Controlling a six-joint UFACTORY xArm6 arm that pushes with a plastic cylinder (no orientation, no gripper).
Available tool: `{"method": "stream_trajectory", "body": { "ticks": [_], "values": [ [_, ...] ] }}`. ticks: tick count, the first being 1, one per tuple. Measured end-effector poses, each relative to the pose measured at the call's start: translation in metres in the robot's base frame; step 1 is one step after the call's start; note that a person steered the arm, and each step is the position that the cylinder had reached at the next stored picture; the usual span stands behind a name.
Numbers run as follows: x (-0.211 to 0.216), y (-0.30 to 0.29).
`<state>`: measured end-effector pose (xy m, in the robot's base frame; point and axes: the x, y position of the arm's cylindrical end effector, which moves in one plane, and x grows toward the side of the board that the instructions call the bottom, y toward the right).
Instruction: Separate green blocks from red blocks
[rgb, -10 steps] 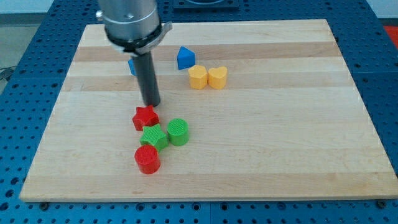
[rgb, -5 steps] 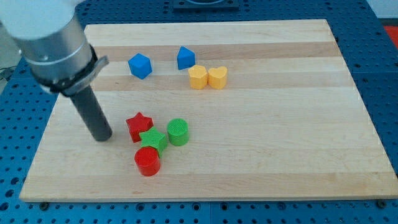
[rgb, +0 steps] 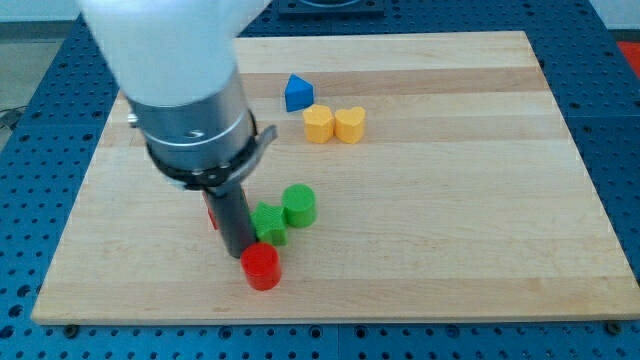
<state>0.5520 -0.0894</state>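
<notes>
My tip (rgb: 241, 252) stands on the board at the view's lower left, touching the upper left of the red cylinder (rgb: 261, 267). The green star (rgb: 269, 222) lies just right of the rod, and the green cylinder (rgb: 299, 205) touches its upper right. Only a sliver of the red star (rgb: 211, 214) shows at the rod's left; the rest is hidden behind the rod.
A blue triangular block (rgb: 297, 92) sits near the view's top. A yellow hexagonal block (rgb: 318, 124) and a yellow heart (rgb: 350, 124) sit side by side below it. The arm's body hides the board's upper left, where the blue cube was. The wooden board (rgb: 450, 200) has edges all round.
The rod swung from above the red star round to its left, then down and right between the blocks. The green blocks shifted slightly right and up, the red cylinder slightly right and down.
</notes>
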Motion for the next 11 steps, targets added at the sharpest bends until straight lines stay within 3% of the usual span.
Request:
{"method": "stream_trajectory", "body": {
  "ticks": [4, 7, 8, 10, 11],
  "values": [
    [-0.062, 0.103],
    [-0.029, 0.084],
    [-0.034, 0.065],
    [-0.081, 0.059],
    [-0.082, 0.097]
  ]
}}
